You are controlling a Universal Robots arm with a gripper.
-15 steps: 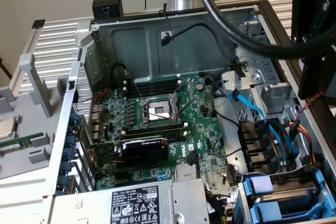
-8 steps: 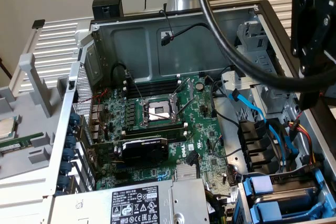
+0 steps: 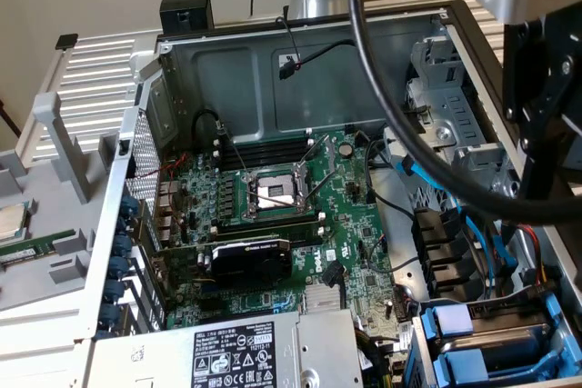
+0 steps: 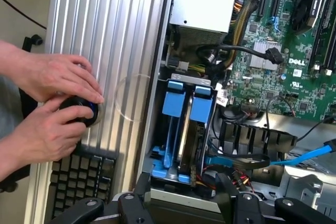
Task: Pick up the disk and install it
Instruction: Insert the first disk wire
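The open computer case (image 3: 300, 70) fills the exterior view, its motherboard (image 3: 291, 215) at centre. The blue-railed disk (image 4: 181, 129) stands in the drive cage, at five o'clock in the exterior view. The end effector (image 4: 184, 198) is still high above and well away from it, fingers spread, holding nothing. A person's hands (image 4: 52, 103) grip a black knob (image 4: 81, 111) outside the case.

pincer (image 4: 181, 203) fingertips cut off; keyboard (image 4: 79, 177) partly beneath a person's hands (image 4: 50, 103)
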